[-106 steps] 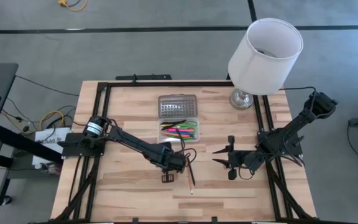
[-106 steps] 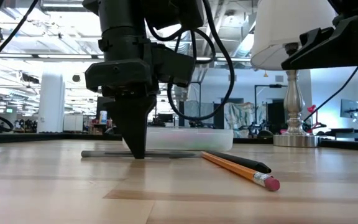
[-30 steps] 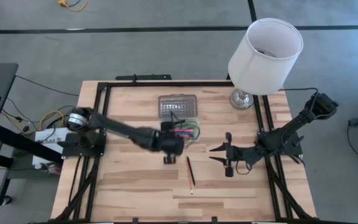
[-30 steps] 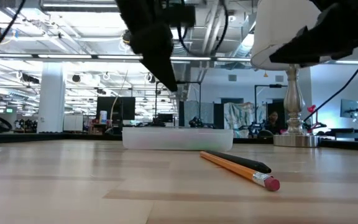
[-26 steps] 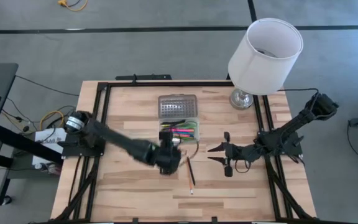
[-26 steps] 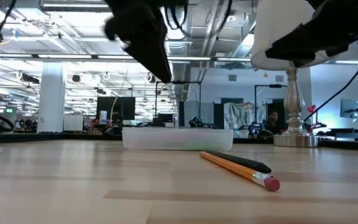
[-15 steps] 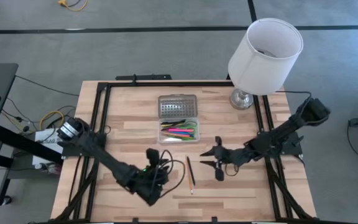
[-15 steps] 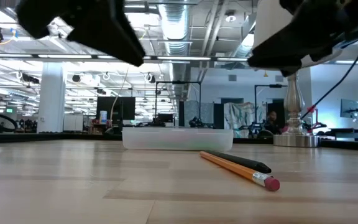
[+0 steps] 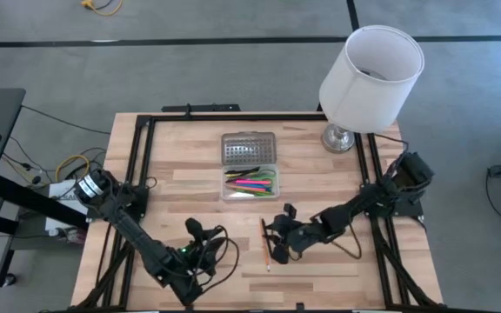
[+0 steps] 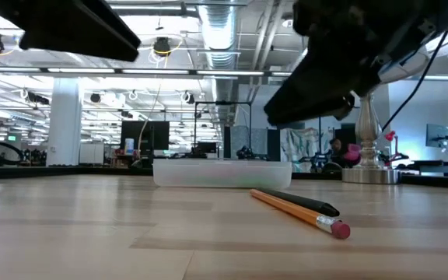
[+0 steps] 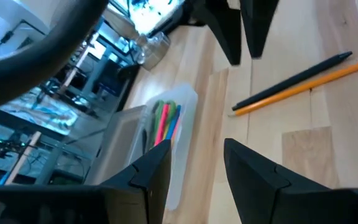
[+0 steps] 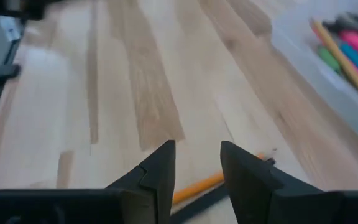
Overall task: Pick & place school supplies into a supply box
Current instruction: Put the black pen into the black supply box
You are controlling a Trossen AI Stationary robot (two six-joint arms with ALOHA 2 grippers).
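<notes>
Hovering well above the bench, the right claw (image 9: pixel 278 239) is hanging over the middle of the front half, its fingers (image 12: pixel 160 171) spread apart with nothing between them; directly beside and under it a yellow pencil (image 9: pixel 264 243) and a black pen (image 10: pixel 298 201) are lying side by side on the bare wood, touching or nearly so, pointing from the box toward the front edge; in the low view the pencil is showing a pink eraser (image 10: pixel 340 229) at its near end. The supply box (image 9: pixel 250 180) is sitting open near the middle of the bench, closer to the back edge than the front; its grey ribbed lid (image 9: pixel 248 148) is lying flat on the far side, toward the back edge; inside the clear tray, pink, green and yellow pens (image 11: pixel 165 122) are lying lengthwise. The left claw (image 9: pixel 194 231) is hanging near the front edge, left of the pencil and well apart from the box, its fingers (image 11: pixel 151 171) likewise released and gripping nothing. A white lamp (image 9: pixel 368 69) is standing at the back right corner, its metal base (image 9: pixel 338 137) resting on the wood near the bench's black frame (image 9: pixel 190 114).
</notes>
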